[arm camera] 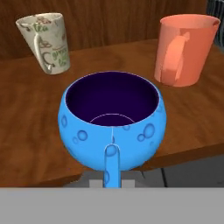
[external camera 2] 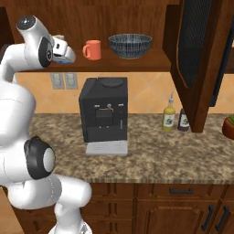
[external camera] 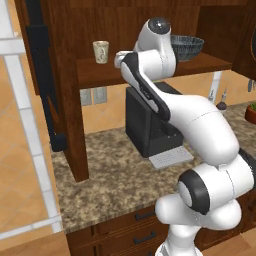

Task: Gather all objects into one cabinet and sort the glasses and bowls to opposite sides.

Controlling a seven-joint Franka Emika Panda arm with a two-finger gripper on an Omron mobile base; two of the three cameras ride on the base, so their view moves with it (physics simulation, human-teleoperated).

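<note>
I see the cabinet point(external camera 2: 137, 66) above the bench point(external camera 2: 151, 155), its doors open, and I take its wooden shelf as my landmark. The white arm point(external camera: 200, 120) reaches up from the base to this shelf. On the bench under the shelf stands a black coffee machine point(external camera 2: 103, 114), and to the right of it two small bottles point(external camera 2: 176, 119).

On the right part of the shelf stands the wide dark bowl point(external camera 2: 130, 45), upright. Just beside it, toward the middle of the shelf, is the orange-red cup point(external camera 2: 93, 50), upright, apart from the bowl. On the left part of the shelf stands the beige tumbler point(external camera: 101, 51), well apart from the bowl.

In the hand view the blue cup point(arm camera: 111, 127) is at the front edge of the shelf, before the tumbler and the orange-red cup, with its handle toward the camera. The pincer point(arm camera: 113, 181) is clenched on this handle; I cannot tell if the cup bottom touches the shelf.
</note>
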